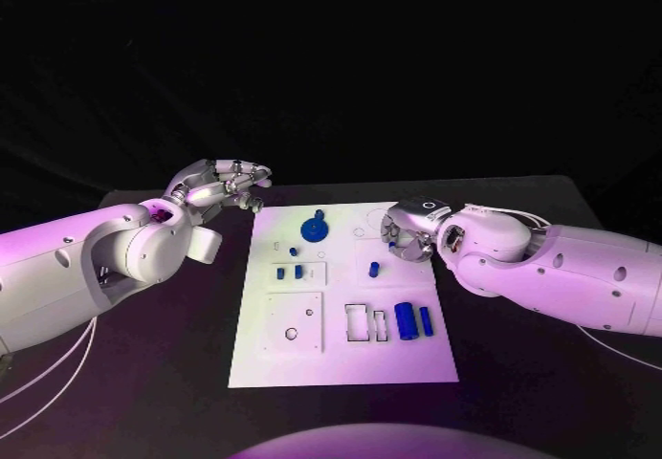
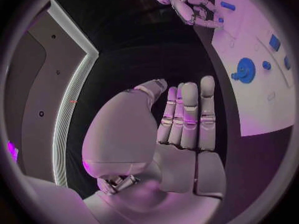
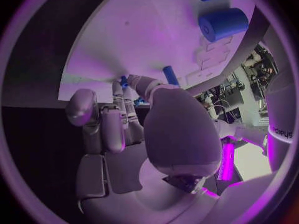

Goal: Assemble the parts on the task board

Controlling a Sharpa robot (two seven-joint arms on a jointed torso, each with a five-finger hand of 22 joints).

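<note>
The white task board (image 1: 345, 359) lies mid-table. On it are a blue disc (image 1: 315, 229) (image 2: 244, 69) at the far end, small blue pegs (image 1: 289, 273), another peg (image 1: 372, 270) (image 3: 169, 74), and a thick blue cylinder (image 1: 406, 320) (image 3: 224, 24) beside a thin one (image 1: 427, 322). My right hand (image 1: 408, 231) (image 3: 134, 114) reaches down onto the board's far right part. A small blue part (image 3: 124, 80) shows pinched between its thumb and fingers. My left hand (image 1: 221, 186) (image 2: 181, 124) is raised off the board's far left corner, palm empty, fingers straight and side by side.
Recessed slots and outlines (image 1: 365, 322) mark the board's near half, with a square plate (image 1: 294, 323) at its left. Black table (image 1: 165, 382) surrounds the board. My right hand (image 2: 193, 5) also appears across the board in the left wrist view.
</note>
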